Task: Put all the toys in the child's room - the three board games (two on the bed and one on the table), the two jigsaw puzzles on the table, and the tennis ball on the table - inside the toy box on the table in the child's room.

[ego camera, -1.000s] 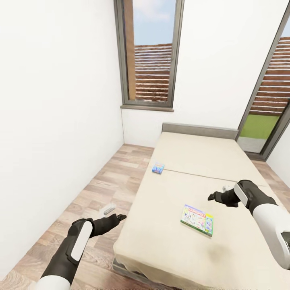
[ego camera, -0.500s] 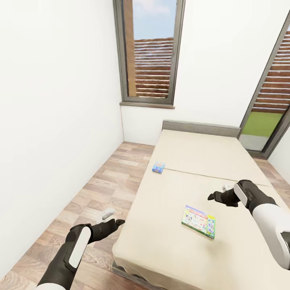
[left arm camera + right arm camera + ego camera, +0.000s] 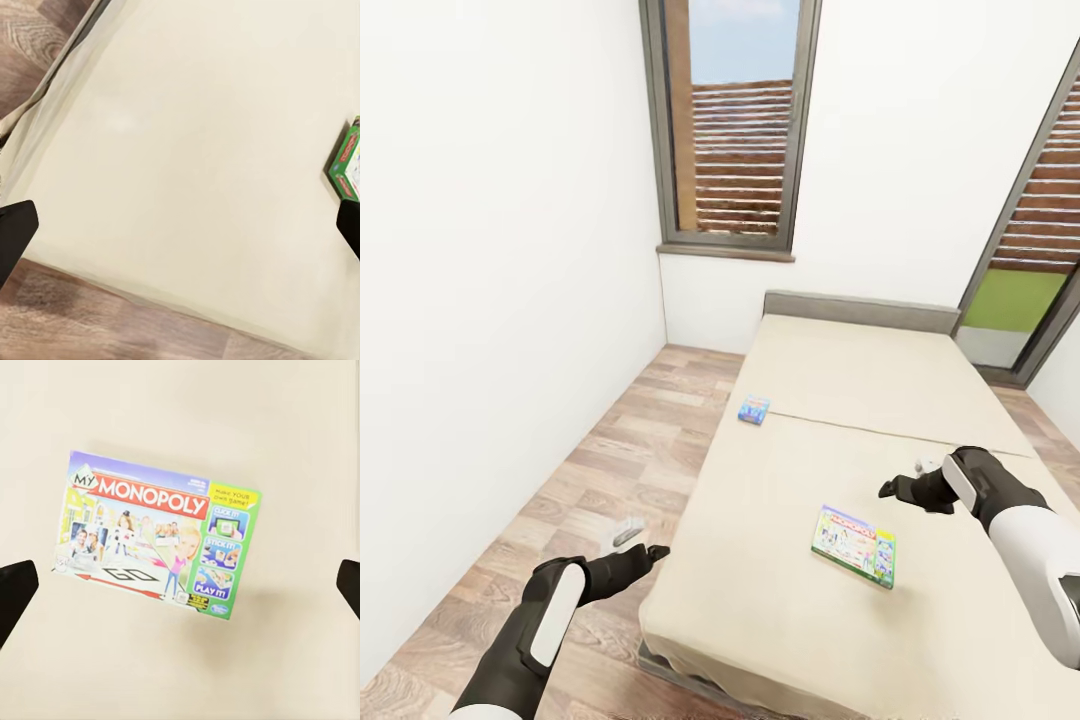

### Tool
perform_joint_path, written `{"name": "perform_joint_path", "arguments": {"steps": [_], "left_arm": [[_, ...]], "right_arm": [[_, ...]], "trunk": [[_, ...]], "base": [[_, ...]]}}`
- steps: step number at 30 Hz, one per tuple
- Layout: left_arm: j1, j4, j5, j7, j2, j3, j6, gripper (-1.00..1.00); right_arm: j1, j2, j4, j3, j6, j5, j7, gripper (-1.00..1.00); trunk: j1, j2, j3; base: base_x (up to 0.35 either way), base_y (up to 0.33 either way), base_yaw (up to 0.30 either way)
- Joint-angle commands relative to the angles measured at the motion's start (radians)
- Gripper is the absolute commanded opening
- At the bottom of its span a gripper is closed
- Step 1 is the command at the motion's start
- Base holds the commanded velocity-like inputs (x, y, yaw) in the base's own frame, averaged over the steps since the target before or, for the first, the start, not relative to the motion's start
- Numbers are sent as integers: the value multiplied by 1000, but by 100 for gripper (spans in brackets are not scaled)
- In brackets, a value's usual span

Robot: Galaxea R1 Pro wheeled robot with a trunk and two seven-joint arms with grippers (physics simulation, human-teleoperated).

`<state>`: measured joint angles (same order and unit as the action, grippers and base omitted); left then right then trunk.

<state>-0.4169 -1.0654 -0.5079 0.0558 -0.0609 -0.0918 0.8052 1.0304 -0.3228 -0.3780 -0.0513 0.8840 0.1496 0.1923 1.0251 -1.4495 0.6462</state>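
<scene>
1. Head view is showing the right end effector (image 3: 897, 490) hanging over the bed (image 3: 840, 400), its dark fingers spread apart and gripping nothing; in the right wrist view the two fingertips (image 3: 16, 589) are sitting at opposite edges of the picture with a board game on the mattress in view between them.
2. Directly under that end effector, the green-edged board game (image 3: 157, 534) is lying flat on the mattress, face up and slightly askew, reading "MY MONOPOLY"; the fingertips are hovering apart from it, not touching it.
3. In the head view this box (image 3: 853, 545) is resting near the foot half of the bed, just beside and below the right end effector.
4. Left end effector (image 3: 645, 553) is hovering low beside the near left corner of the bed, over the wood-plank floor (image 3: 610, 450); its fingers are wide apart and holding nothing, as the left wrist view is showing with one fingertip (image 3: 15, 236) at each side.
5. Left wrist view is also catching a green corner of the same board game (image 3: 346, 161) on the mattress, well apart from that end effector.
6. Farther up the bed, the smaller blue board game (image 3: 753, 410) is lying near the left edge, beside a seam crossing the mattress.
7. Beyond the bed, a tall window (image 3: 735, 120) is standing in the white wall.
</scene>
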Motion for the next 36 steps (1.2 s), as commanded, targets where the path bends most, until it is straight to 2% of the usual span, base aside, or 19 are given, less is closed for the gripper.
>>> {"name": "perform_joint_path", "arguments": {"steps": [1,11,23,36], "left_arm": [[-1,-1,4,6,-1,-4,6,100],[0,-1,3,13,1,-11,6,100],[0,-1,3,17,4,-53,6,100],[1,0,4,18,5,-63,6,100]], "right_arm": [[0,0,-1,-4,5,1,1,100],[2,-3,-1,-5,6,2,-11,100],[2,-4,-1,-5,7,2,-12,100],[0,-6,-3,-7,7,3,-5,100]], "trunk": [[0,-1,3],[0,-1,19],[0,-1,39],[0,-1,57]], "base": [[4,0,0],[2,0,0],[0,0,0],[0,0,0]]}}
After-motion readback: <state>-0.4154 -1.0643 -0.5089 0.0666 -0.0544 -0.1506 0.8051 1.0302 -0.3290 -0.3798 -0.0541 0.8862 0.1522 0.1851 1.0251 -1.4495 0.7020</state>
